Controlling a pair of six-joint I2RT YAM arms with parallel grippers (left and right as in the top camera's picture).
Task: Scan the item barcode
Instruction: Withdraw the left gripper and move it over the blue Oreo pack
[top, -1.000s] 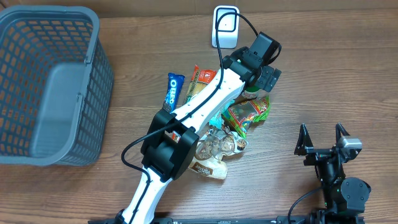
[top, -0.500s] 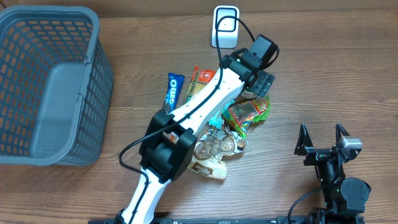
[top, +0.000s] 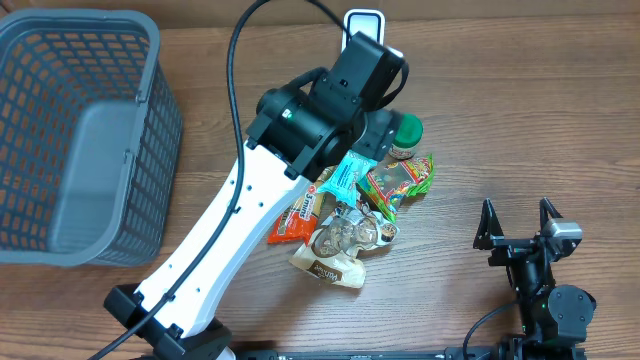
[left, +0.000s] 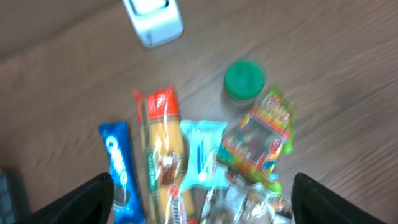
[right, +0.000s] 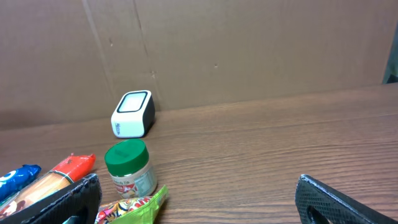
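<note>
Lifted above the snacks (left: 205, 155), left hand (left: 206, 196) hangs apart, seemingly empty; right hand (top: 517, 215) apart.

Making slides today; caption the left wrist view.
Looking down on an Oreo pack, green-lidded jar and white scanner on the wooden table.

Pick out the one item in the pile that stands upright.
The jar with the green lid. It stands on its base, while the Oreo pack, teal bar and candy bag all lie flat on the table.
</note>
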